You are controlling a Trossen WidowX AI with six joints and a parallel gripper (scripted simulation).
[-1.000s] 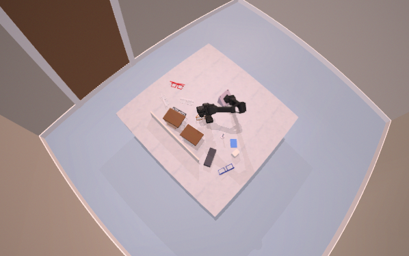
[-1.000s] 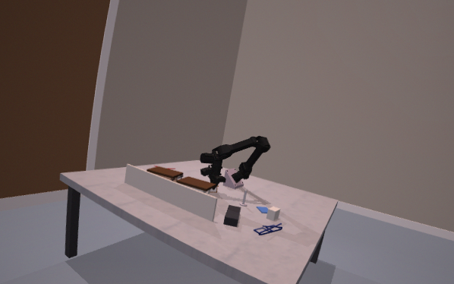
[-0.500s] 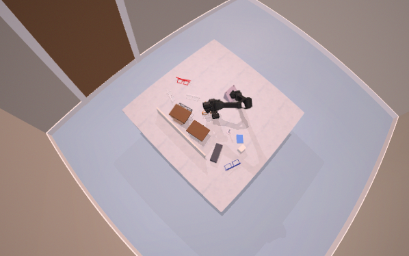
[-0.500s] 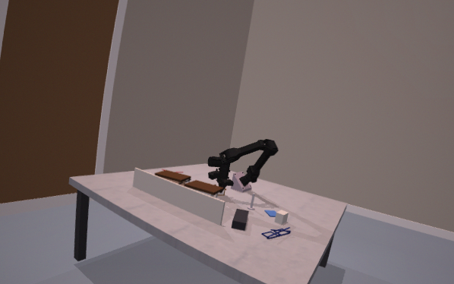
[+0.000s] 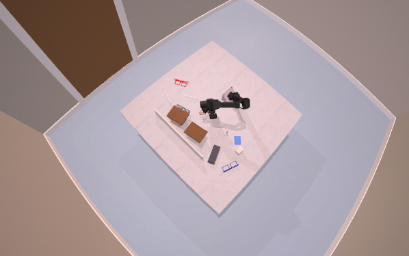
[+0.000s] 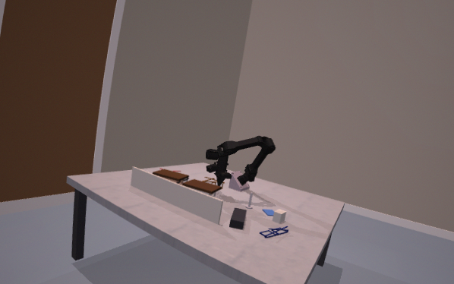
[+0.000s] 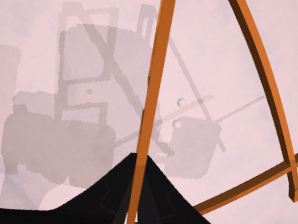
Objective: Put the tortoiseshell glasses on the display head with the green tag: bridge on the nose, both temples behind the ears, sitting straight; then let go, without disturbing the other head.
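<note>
The tortoiseshell glasses (image 7: 156, 75) show as orange-brown bars in the wrist view, with their front edge-on and the temples open and crossing at the right. They also show as small brown lines in the exterior view (image 6: 213, 181), and partly beside the arm in the top view (image 5: 201, 112). My gripper (image 7: 139, 160) (image 6: 219, 184) is shut on the front of the glasses. Their shadow on the table stands apart from them. No display head or green tag can be made out; the area under the two brown boards is hidden.
Two brown boards (image 5: 178, 114) (image 5: 195, 132) stand raised beside a long low wall (image 5: 179, 134) (image 6: 176, 195). A pale slanted block (image 5: 228, 93) is near the arm's base. A dark block (image 5: 214, 155), white cube (image 5: 239, 150), blue pad (image 5: 237, 140), small stand (image 6: 250, 200) and blue glasses (image 5: 230, 169) are farther off.
</note>
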